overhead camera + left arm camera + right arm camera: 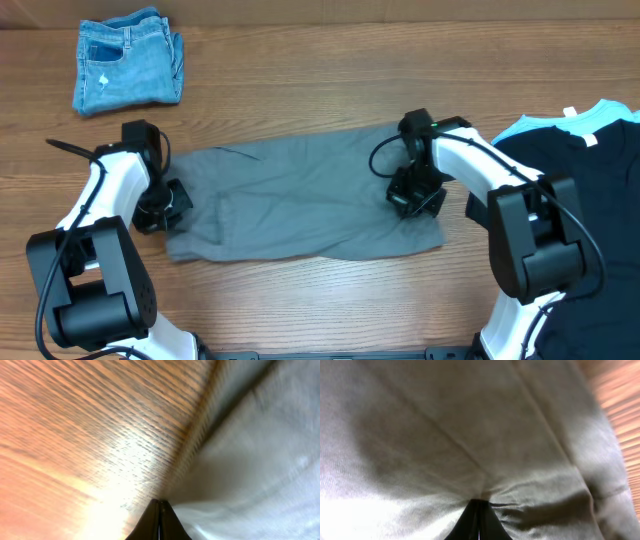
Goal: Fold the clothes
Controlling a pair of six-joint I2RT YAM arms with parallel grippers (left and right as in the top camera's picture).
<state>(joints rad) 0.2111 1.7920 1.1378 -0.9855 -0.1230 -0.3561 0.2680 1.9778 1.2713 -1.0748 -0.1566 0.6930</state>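
The grey shorts (300, 205) lie spread flat across the middle of the table, long side running left to right. My left gripper (165, 205) is at their left edge. In the left wrist view its fingers (160, 506) are closed together right at the cloth's edge (250, 470), which creases at the tips. My right gripper (415, 195) is on the right part of the shorts. In the right wrist view its fingers (479, 505) are shut on a pinch of the grey cloth (445, 435), which puckers around the tips.
Folded blue denim shorts (128, 62) lie at the back left. A black garment (585, 170) lies over a teal one (550, 125) at the right edge, close to my right arm. Bare wood table (300, 90) lies behind and in front of the grey shorts.
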